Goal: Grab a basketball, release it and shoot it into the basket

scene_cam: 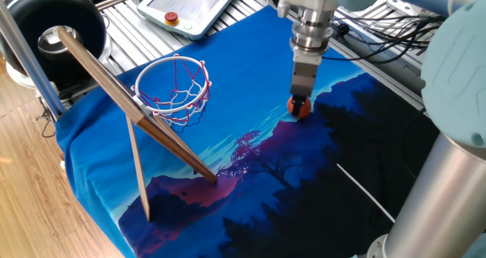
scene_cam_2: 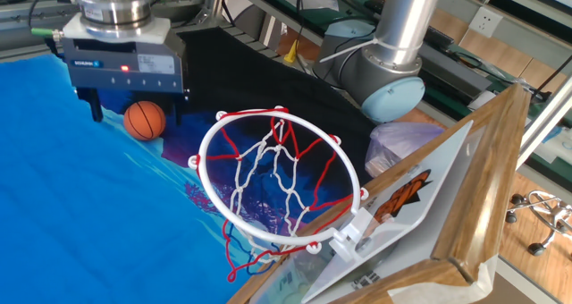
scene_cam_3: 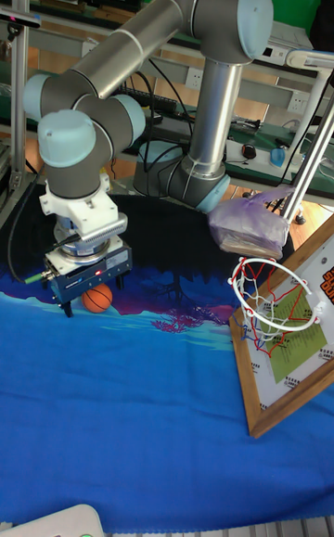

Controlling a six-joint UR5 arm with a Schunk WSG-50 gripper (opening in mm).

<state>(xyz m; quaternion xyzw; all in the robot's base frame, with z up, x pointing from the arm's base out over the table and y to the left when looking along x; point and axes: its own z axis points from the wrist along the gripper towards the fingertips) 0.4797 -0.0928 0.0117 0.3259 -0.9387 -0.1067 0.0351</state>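
Straddling the basketball (scene_cam_2: 145, 120), the gripper (scene_cam_2: 134, 114) reaches down to the blue printed cloth (scene_cam: 228, 129) that covers the bench. Its jaws stand apart, one dark finger on each side of the orange ball, and a gap shows between ball and fingers in the other fixed view. From one fixed view the ball (scene_cam: 301, 108) peeks out just under the fingertips, resting on the cloth where the blue sky print meets the dark tree shapes. In the tall fixed view it sits beneath the gripper body (scene_cam_3: 86, 274), which shows a small red light. The basket (scene_cam_2: 279, 179), a white ring with red-and-white net on a wooden backboard (scene_cam: 129, 99), stands well apart from the ball. A black round tub (scene_cam: 53, 23) sits beyond the backboard at the bench corner.
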